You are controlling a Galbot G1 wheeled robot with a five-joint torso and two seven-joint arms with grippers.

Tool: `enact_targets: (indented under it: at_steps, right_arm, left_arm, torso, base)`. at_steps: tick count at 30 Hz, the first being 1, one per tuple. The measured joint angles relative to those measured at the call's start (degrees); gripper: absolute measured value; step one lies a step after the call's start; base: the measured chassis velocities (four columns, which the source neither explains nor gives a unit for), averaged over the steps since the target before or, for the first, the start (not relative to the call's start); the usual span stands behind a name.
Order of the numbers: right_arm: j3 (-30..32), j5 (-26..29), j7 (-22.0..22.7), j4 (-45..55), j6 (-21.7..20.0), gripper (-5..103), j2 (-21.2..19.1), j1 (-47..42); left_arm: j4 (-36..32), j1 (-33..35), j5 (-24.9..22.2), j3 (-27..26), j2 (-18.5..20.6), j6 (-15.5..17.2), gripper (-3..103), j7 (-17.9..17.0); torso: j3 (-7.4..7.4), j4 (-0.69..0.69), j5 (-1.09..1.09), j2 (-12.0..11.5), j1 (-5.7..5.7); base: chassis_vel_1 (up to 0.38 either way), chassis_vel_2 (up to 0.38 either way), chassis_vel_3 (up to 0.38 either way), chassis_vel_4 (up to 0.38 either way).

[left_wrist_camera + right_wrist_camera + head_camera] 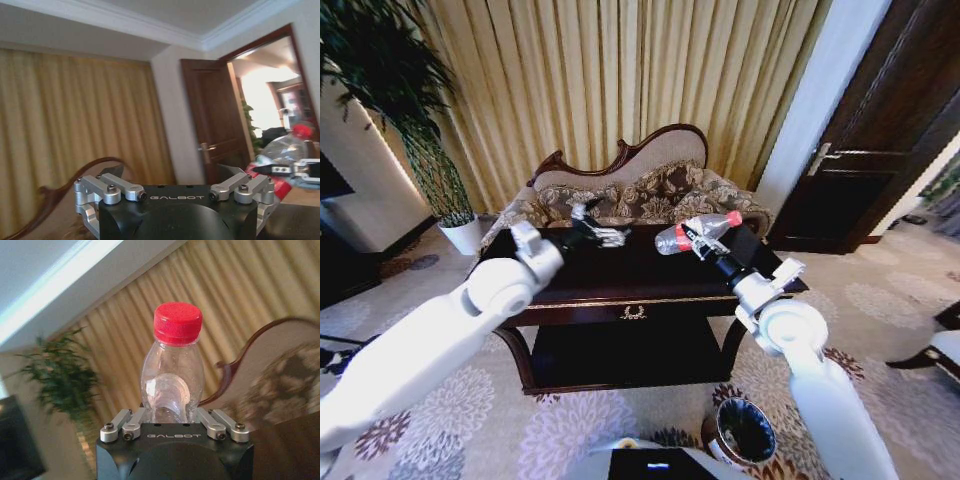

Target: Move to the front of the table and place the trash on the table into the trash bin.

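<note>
R hand [692,238] clamps bottle [698,234] above table [650,275]; L hand [608,236] spread, empty.

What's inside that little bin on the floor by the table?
The trash bin shows a black bag liner and a dark interior; no litter is visible, though its bottom is too dark to tell. The bottle is held above the table by the right end effector.

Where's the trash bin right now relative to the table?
In the head view the trash bin stands on the carpet at lower right, in front of the table near its right front leg, just left of the right arm.
</note>
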Motion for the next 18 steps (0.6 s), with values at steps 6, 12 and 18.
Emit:
enact_targets:
  at_steps: [6,12,18]
  right_arm:
    - [0.6,-9.9,0.0,-2.5,1.9,28,0.2,-0.2]
    - [1.4,-22.5,0.0,-4.7,2.9,28,1.0,-1.2]
    - [2.8,-26.4,0.0,-6.5,4.0,28,0.9,-1.0]
  left_arm:
    - [-1.8,7.1,0.0,-6.2,-0.1,1.2,100,-8.2]
    - [-5.3,14.0,-0.5,-14.1,-2.4,11.6,100,-19.9]
    - [-5.9,22.9,-0.3,-23.0,-3.8,15.1,100,-23.2]
  torso:
    - [0.0,-0.02,0.0,0.0,0.0]
    - [0.0,-0.02,0.0,0.0,0.0]
    - [0.0,-0.02,0.0,0.0,0.0]
  base:
    - [0.0,0.0,0.0,0.0]
    - [0.0,0.0,0.0,0.0]
    - [0.0,0.0,0.0,0.0]
